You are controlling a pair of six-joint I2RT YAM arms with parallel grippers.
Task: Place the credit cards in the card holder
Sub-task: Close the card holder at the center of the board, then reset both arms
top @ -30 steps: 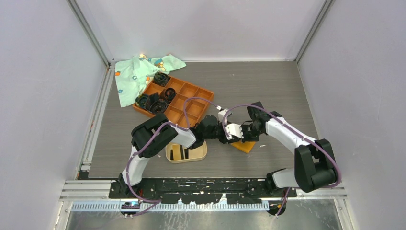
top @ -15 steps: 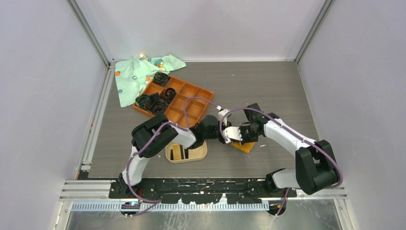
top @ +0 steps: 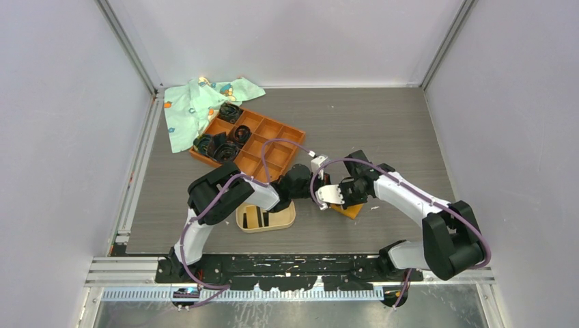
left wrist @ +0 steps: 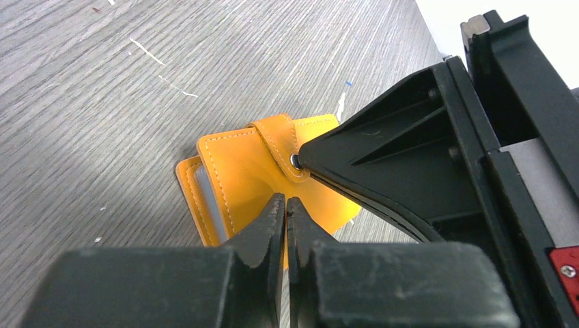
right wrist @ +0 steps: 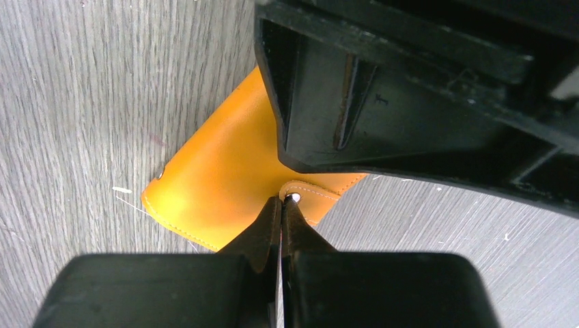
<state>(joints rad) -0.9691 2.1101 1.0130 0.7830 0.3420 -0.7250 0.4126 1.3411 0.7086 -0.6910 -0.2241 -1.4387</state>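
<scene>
The beige oval tray sits near the front of the table, partly under my left arm. The credit cards are hidden. To its right lies a closed orange snap-button wallet (top: 350, 210), with both grippers meeting over it. My left gripper (left wrist: 285, 202) is shut, its tips on the wallet's cover (left wrist: 239, 171) just below the strap (left wrist: 278, 145); a pale edge (left wrist: 203, 191) shows inside the wallet. My right gripper (right wrist: 281, 202) is shut too, its tips at the strap's metal snap (right wrist: 294, 198), with nothing visible between the fingers.
A large orange grid tray (top: 267, 152) with black coiled bands (top: 217, 145) stands behind the arms. A green patterned cloth (top: 193, 104) lies at the back left. Metal frame rails border the table.
My right gripper has shifted slightly left and toward the near edge over the wallet. The left arm has barely moved.
</scene>
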